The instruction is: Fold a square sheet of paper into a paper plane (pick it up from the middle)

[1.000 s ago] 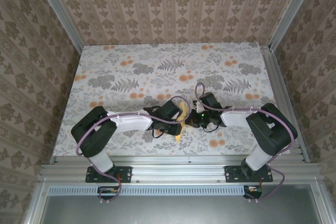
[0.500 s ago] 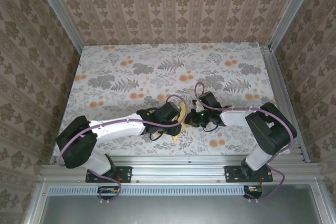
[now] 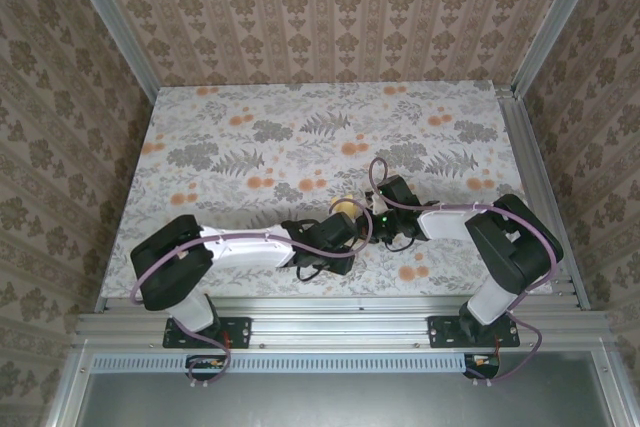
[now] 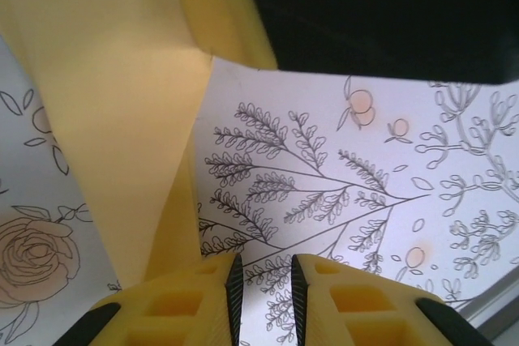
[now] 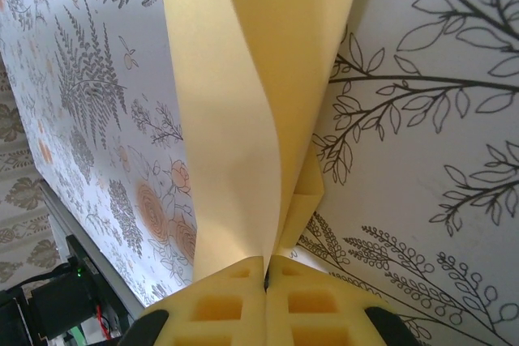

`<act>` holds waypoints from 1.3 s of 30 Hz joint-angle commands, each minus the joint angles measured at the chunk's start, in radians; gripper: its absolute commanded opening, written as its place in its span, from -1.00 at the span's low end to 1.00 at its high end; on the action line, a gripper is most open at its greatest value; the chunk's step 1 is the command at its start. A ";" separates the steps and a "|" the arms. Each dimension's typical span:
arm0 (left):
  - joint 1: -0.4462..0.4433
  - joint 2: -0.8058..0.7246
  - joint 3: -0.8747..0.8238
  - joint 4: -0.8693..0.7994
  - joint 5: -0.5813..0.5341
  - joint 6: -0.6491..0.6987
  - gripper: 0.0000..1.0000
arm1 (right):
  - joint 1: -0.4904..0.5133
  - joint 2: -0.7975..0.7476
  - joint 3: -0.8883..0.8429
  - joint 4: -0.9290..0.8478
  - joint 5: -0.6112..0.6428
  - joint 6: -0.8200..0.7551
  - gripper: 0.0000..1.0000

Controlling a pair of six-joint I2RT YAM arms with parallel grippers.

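The sheet of paper (image 5: 259,79) is pale yellow and folded into a long, narrow shape with layered flaps. It stands up from my right gripper (image 5: 266,269), which is shut on its lower end. From above, a small yellow bit of the paper (image 3: 345,208) shows between the two wrists near the middle front of the table. My left gripper (image 4: 262,269) hangs just right of the paper (image 4: 122,119), its jaws a narrow gap apart with only cloth showing between them. In the top view the left gripper (image 3: 352,232) and the right gripper (image 3: 372,227) almost meet.
The table is covered by a floral cloth (image 3: 300,137) with grey leaves and orange flowers. Aluminium rails (image 3: 340,322) run along the near edge and the sides, with patterned walls behind. A dark part of the right arm (image 4: 373,14) looms close above my left gripper.
My left arm has swung right and toward the near edge, so its wrist now covers most of the paper seen from above. The right gripper has kept its hold and place.
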 commanded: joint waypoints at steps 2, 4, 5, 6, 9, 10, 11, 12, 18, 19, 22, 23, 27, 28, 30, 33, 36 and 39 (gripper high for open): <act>-0.006 0.006 -0.013 -0.010 -0.036 -0.015 -0.49 | 0.007 -0.004 0.029 -0.044 0.015 -0.027 -1.00; -0.006 0.000 -0.015 -0.014 -0.046 -0.014 -0.49 | 0.008 -0.003 0.030 -0.044 0.016 -0.028 -1.00; -0.006 -0.004 -0.016 -0.017 -0.049 -0.014 -0.49 | 0.007 -0.001 0.031 -0.044 0.015 -0.029 -1.00; -0.007 -0.006 -0.017 -0.024 -0.055 -0.014 -0.49 | 0.007 0.001 0.031 -0.046 0.016 -0.029 -1.00; -0.006 -0.002 -0.025 -0.029 -0.056 -0.014 -0.50 | 0.006 0.001 0.033 -0.050 0.017 -0.033 -1.00; -0.006 0.001 -0.028 -0.028 -0.051 -0.014 -0.50 | 0.008 0.001 0.036 -0.050 0.017 -0.033 -1.00; -0.006 0.004 -0.032 -0.023 -0.044 -0.014 -0.50 | 0.008 0.000 0.038 -0.051 0.017 -0.033 -1.00; -0.006 0.007 -0.037 -0.019 -0.038 -0.015 -0.51 | 0.007 0.000 0.039 -0.053 0.018 -0.033 -1.00; -0.012 0.014 -0.034 -0.090 -0.067 -0.005 -0.52 | 0.007 0.001 0.062 -0.079 0.024 -0.050 -1.00; -0.014 0.016 -0.033 -0.105 -0.076 -0.003 -0.53 | 0.007 0.000 0.066 -0.088 0.027 -0.056 -1.00; -0.017 0.026 -0.032 -0.132 -0.088 0.001 -0.54 | 0.007 0.006 0.081 -0.101 0.029 -0.064 -1.00; -0.018 0.029 -0.031 -0.139 -0.091 0.005 -0.55 | 0.007 0.011 0.086 -0.104 0.028 -0.066 -1.00; -0.019 0.031 -0.038 -0.165 -0.108 0.013 -0.57 | 0.008 0.019 0.100 -0.124 0.032 -0.075 -1.00; -0.019 0.029 -0.042 -0.169 -0.114 0.017 -0.57 | 0.008 0.019 0.103 -0.131 0.035 -0.078 -1.00; -0.017 0.021 -0.050 -0.171 -0.120 0.021 -0.58 | 0.008 0.023 0.109 -0.142 0.040 -0.086 -1.00; -0.013 0.018 -0.055 -0.177 -0.125 0.035 -0.58 | 0.008 0.035 0.121 -0.154 0.043 -0.093 -1.00; -0.008 0.019 -0.057 -0.180 -0.128 0.040 -0.58 | 0.009 0.047 0.131 -0.162 0.048 -0.101 -1.00; -0.005 0.019 -0.062 -0.182 -0.129 0.043 -0.58 | 0.009 0.059 0.142 -0.172 0.050 -0.109 -1.00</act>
